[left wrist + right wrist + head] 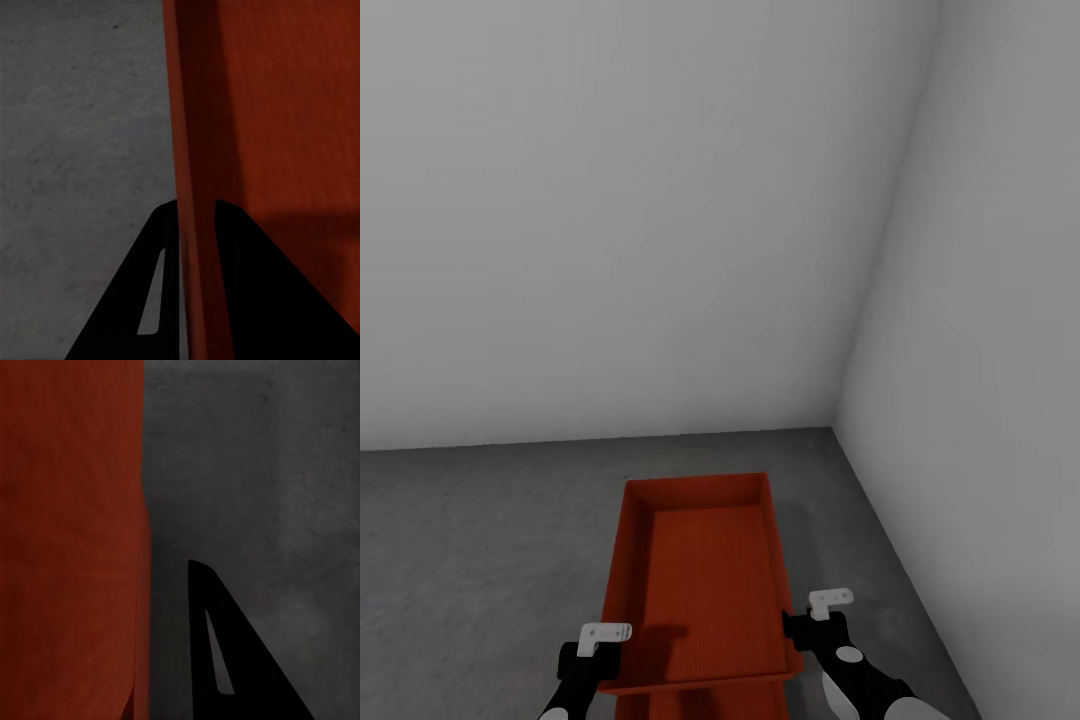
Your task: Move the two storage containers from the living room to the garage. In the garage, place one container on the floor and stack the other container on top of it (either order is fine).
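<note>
The left gripper (196, 225) has its two black fingers (259, 300) on either side of the orange-red container (285, 112) wall, apparently clamping it. Beside the wall lies speckled dark-grey floor (75, 135).

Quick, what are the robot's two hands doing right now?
Left gripper: shut on the tub's wall, one finger on each side.
Right gripper: at the tub's other wall; cannot tell whether it is shut.
</note>
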You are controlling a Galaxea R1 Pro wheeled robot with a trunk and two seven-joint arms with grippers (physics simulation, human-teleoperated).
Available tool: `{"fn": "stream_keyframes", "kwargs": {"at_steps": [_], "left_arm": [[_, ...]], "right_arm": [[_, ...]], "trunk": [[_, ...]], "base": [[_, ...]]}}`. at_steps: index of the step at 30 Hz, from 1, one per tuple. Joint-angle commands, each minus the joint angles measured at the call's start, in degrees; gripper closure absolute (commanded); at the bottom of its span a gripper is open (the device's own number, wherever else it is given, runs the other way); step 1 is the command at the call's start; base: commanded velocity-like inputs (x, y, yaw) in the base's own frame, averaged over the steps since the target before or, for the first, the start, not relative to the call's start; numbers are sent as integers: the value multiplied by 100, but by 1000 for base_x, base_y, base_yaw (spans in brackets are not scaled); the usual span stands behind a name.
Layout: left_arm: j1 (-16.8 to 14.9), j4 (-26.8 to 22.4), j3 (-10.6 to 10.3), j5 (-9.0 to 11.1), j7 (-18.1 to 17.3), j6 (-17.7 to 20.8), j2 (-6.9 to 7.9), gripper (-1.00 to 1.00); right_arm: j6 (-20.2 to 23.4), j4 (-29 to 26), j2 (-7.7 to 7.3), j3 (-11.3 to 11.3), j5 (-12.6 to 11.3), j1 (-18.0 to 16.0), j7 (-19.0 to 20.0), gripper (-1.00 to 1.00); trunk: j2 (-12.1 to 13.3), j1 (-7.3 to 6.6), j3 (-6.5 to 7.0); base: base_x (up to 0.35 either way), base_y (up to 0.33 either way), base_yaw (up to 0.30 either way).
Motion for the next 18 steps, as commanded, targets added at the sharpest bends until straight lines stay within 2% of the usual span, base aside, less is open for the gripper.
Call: {"fn": "stream_keyframes", "kwargs": {"at_steps": [1, 18], "left_arm": [[-2, 5, 39, -34, 78, -22, 2, 100], [-2, 5, 40, -34, 78, -18, 2, 100]], "right_arm": [[-19, 1, -18, -48, 7, -8, -81, 100], [-10, 1, -18, -48, 10, -8, -81, 100]], "trunk": [[-2, -1, -4], [-2, -1, -4]], "base": [[0, 0, 0], [0, 0, 0]]}}
